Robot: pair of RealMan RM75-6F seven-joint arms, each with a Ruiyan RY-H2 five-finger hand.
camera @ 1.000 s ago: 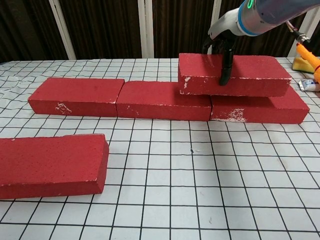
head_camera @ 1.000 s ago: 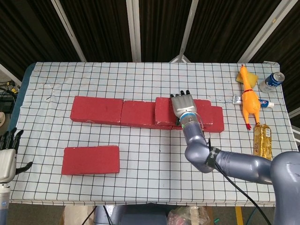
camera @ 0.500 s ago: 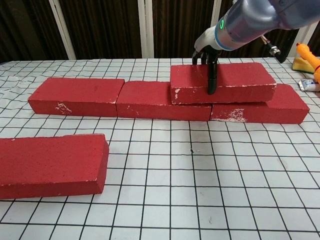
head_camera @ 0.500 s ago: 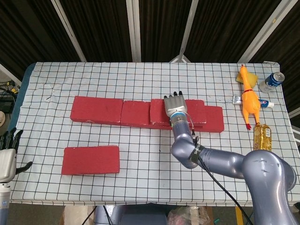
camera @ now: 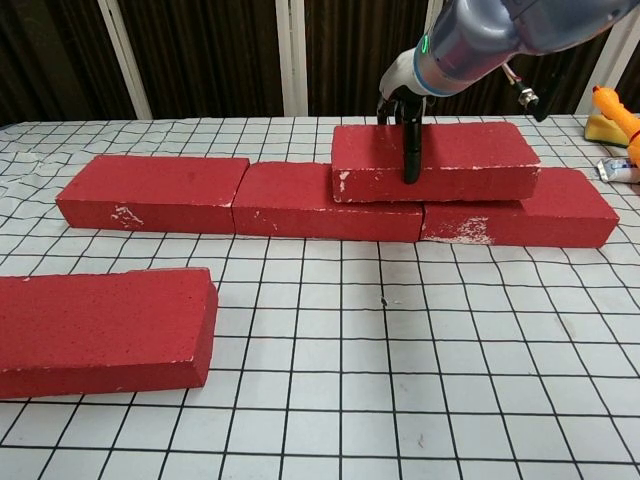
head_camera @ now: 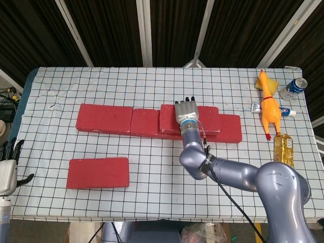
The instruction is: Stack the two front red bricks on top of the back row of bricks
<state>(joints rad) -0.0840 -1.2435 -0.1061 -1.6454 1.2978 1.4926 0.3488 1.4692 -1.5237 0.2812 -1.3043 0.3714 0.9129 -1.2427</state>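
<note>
Chest view shows me a brick (camera: 435,160) held just above the back row (camera: 240,197), bridging the seam between the middle and right bricks, its long axis running left to right along the row. My right hand (camera: 405,100) reaches over it from the front, with one finger hanging down its front face and the rest draped over the top; I read that as a grip across the brick's short width, though I cannot tell how firmly it clamps.

The remaining front brick (head_camera: 97,172) lies flat on the worktop (head_camera: 152,202), well apart from the row, toward my left, long axis also left to right. My left hand (head_camera: 7,169) hangs off the worktop's left edge, holding nothing, fingers apart, and is plainly the nearer one to it.

I count five red bricks: three in the back row, one held above it, one still in front.
</note>
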